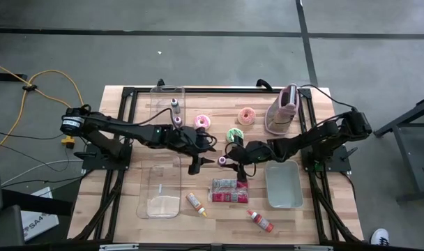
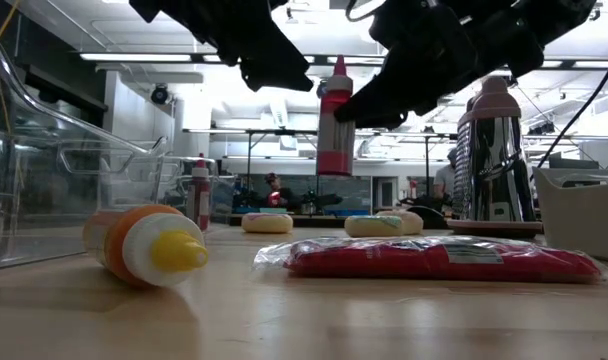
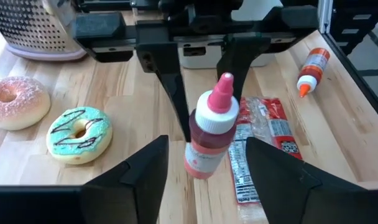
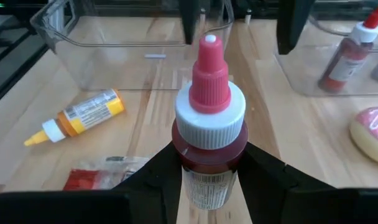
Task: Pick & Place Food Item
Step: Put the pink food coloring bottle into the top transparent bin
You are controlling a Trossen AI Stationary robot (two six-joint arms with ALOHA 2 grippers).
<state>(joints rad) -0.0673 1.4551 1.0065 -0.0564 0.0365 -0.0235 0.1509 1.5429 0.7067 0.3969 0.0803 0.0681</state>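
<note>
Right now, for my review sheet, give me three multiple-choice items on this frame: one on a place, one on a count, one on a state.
1. Where is the red sauce bottle with the pink cap?
A. Lying in the grey tray
B. Held upright above the table, between the two arms
C. Standing inside the clear bin

2. How many donuts lie on the table?
A. One
B. Three
C. Five

3. How do the grippers stand?
A. Left open, right shut on the bottle
B. Both open
C. Left shut on the bottle, right open

Answers:
1 B: the low view shows it upright off the wood.
2 B: the high view shows the pink donut, the peach donut and the green donut.
3 A: the right gripper clamps the bottle's body, while the left gripper has its fingers spread clear of it.
</note>
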